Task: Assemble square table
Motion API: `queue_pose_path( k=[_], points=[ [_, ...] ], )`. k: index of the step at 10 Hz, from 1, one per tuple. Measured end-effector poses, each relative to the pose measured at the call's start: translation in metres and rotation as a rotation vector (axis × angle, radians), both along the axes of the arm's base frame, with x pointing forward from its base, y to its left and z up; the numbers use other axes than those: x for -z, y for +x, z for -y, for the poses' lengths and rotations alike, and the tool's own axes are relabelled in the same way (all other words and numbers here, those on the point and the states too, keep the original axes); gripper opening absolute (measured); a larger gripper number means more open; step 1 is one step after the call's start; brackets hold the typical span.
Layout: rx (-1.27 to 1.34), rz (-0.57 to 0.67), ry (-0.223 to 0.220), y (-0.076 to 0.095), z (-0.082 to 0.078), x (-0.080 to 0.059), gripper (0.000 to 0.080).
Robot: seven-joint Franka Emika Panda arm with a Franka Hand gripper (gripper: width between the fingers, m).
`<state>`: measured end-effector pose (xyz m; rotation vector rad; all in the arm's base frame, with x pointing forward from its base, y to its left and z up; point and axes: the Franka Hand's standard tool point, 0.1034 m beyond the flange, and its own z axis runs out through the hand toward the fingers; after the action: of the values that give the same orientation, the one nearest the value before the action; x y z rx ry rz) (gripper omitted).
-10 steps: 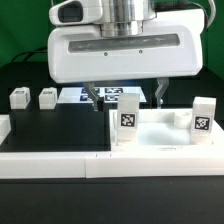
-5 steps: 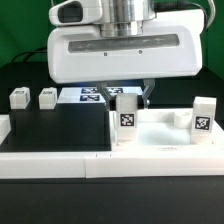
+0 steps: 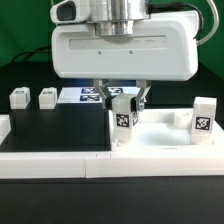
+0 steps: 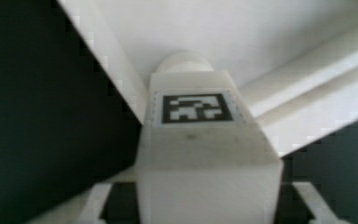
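The white square panel (image 3: 165, 140) lies at the exterior view's right, and its rim also shows in the wrist view (image 4: 131, 35). A tagged white leg peg (image 3: 124, 118) stands at the panel's near left corner. My gripper (image 3: 122, 100) is right above it, with one finger on each side, shut on that peg. In the wrist view the peg (image 4: 197, 130) fills the space between my fingers (image 4: 101, 207). A second peg (image 3: 203, 115) stands at the panel's right corner. Two more pegs (image 3: 18, 98) (image 3: 47, 97) rest on the black surface at the left.
The marker board (image 3: 85, 95) lies behind my gripper at the back. Long white bars (image 3: 50, 160) edge the black surface along the front and the left. The gripper's wide white body hides the area behind the panel.
My fingers have closed in from wide apart onto the corner peg. Since half a second ago the gripper and the peg have stayed in about the same place.
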<state>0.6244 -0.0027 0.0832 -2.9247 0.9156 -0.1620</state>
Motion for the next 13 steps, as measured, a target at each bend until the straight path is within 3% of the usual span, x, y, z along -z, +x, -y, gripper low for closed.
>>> queue_pose_path(
  k=[1, 3, 7, 10, 11, 12, 13],
  points=[
    [0.159, -0.004, 0.01, -0.0007, 0.0002, 0.0, 0.0291],
    [0.46, -0.012, 0.102, -0.0023, 0.0044, 0.0008, 0.0291],
    [0.72, -0.032, 0.132, -0.0041, 0.0064, 0.0016, 0.0291],
    [1.21, -0.131, 0.222, -0.0025, -0.0016, 0.0018, 0.0291],
    [1.146, -0.126, 0.217, -0.0028, -0.0019, 0.0019, 0.0351],
    [1.129, -0.126, 0.215, -0.003, -0.002, 0.0026, 0.0351],
    [1.126, -0.126, 0.214, -0.0031, -0.0031, 0.0027, 0.0534]
  ],
)
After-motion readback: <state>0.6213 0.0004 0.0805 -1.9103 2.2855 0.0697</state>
